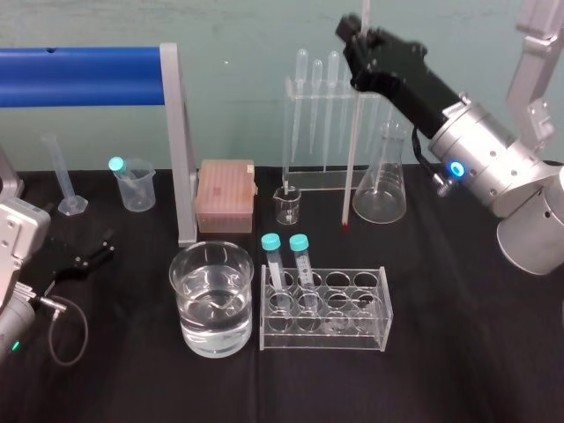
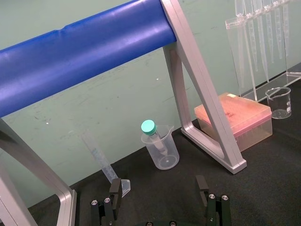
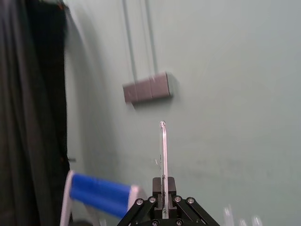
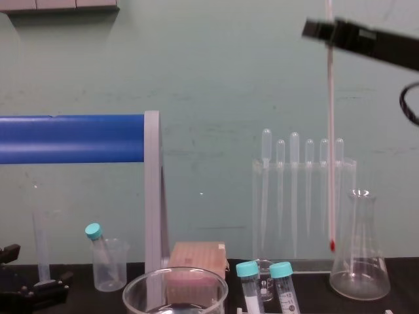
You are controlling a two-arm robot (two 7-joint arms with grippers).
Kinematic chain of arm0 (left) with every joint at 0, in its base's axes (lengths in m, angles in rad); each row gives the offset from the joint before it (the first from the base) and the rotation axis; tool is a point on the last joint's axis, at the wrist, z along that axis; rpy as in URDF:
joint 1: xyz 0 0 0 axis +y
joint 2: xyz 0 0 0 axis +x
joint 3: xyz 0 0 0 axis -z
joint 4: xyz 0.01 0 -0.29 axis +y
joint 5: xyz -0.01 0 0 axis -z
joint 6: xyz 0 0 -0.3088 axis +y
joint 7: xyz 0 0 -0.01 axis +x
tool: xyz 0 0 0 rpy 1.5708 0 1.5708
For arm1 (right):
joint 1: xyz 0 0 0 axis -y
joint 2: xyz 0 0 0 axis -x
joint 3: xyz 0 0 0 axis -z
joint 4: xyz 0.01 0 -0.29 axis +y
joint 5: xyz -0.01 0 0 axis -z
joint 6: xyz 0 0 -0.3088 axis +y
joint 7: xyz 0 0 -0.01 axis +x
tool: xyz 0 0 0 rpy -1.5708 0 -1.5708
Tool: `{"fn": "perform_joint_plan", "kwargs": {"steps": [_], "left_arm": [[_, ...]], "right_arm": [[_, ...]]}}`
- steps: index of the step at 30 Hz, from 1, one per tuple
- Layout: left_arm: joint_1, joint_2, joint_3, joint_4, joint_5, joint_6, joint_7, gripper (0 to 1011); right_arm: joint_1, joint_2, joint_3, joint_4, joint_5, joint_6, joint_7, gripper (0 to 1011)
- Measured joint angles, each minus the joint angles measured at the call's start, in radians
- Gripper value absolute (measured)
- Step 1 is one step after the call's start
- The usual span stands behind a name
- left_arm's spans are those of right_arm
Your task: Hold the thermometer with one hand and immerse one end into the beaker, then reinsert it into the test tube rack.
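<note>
My right gripper [image 1: 355, 37] is raised high at the back right and is shut on the thermometer [image 1: 351, 150], a thin whitish rod. The rod hangs almost upright, and its red tip is just above the table in front of the pipette stand. In the chest view the thermometer [image 4: 330, 144] drops from the gripper [image 4: 327, 29] beside the conical flask. The right wrist view shows the rod [image 3: 163, 150] clamped between the fingers. The large beaker [image 1: 211, 300], holding water, stands front centre. The clear test tube rack [image 1: 324, 310] is just to its right. My left gripper [image 2: 159, 193] rests open at the far left.
Two teal-capped tubes [image 1: 271, 256] stand in the rack. Behind are a pipette stand [image 1: 322, 115], conical flask [image 1: 381, 181], small beaker [image 1: 288, 204] and pink tip box [image 1: 226, 196]. A blue bar on a grey frame [image 1: 181, 141], a plastic beaker [image 1: 137, 187] and a measuring cylinder [image 1: 66, 181] stand at the left.
</note>
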Motion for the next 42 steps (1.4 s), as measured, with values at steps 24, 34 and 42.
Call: {"fn": "perform_joint_plan", "kwargs": {"steps": [24, 34, 42], "left_arm": [[0.0, 0.0, 0.0, 0.0, 0.0, 0.0, 0.0, 1008], [0.0, 0.0, 0.0, 0.0, 0.0, 0.0, 0.0, 1008], [0.0, 0.0, 0.0, 0.0, 0.0, 0.0, 0.0, 1008]], "right_arm": [[0.109, -0.087, -0.107, 0.112, 0.166, -0.265, 0.259, 55], [0.14, -0.106, -0.197, 0.205, 0.193, -0.298, 0.372, 55], [0.157, -0.119, -0.247, 0.301, 0.195, -0.296, 0.399, 55]]}}
